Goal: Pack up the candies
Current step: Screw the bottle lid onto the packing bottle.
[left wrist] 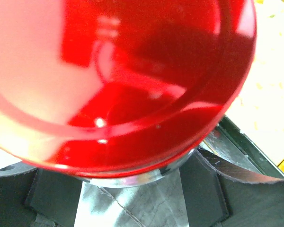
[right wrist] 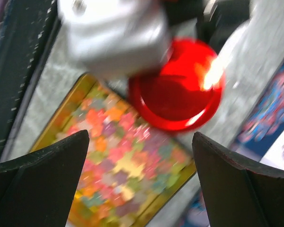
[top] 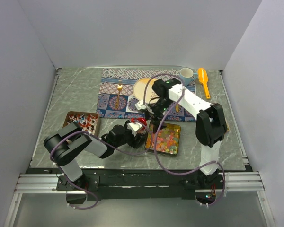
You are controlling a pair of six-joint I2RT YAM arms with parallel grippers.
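The candies [top: 164, 137] fill a shallow gold-rimmed tray [top: 179, 142] in the middle of the table. In the right wrist view the candies [right wrist: 128, 161] are a blurred mix of pink, orange, yellow and green inside the tray [right wrist: 180, 178]. My left gripper [top: 135, 128] is shut on a glossy red round container [top: 138, 124] at the tray's left edge. That container [left wrist: 123, 80] fills the left wrist view, hiding the tips of my left gripper [left wrist: 132, 187]. My right gripper [top: 154, 113] hangs open above the tray. Nothing is between the fingers of the right gripper [right wrist: 141, 134], and the red container [right wrist: 177, 92] lies just beyond them.
A brown box [top: 81, 122] of red and white pieces stands at the left. A patterned placemat [top: 113, 97] at the back carries a plate [top: 142, 87] and a fork [top: 119, 92]. A cup [top: 186, 74] and a yellow scoop [top: 203, 81] lie at the back right.
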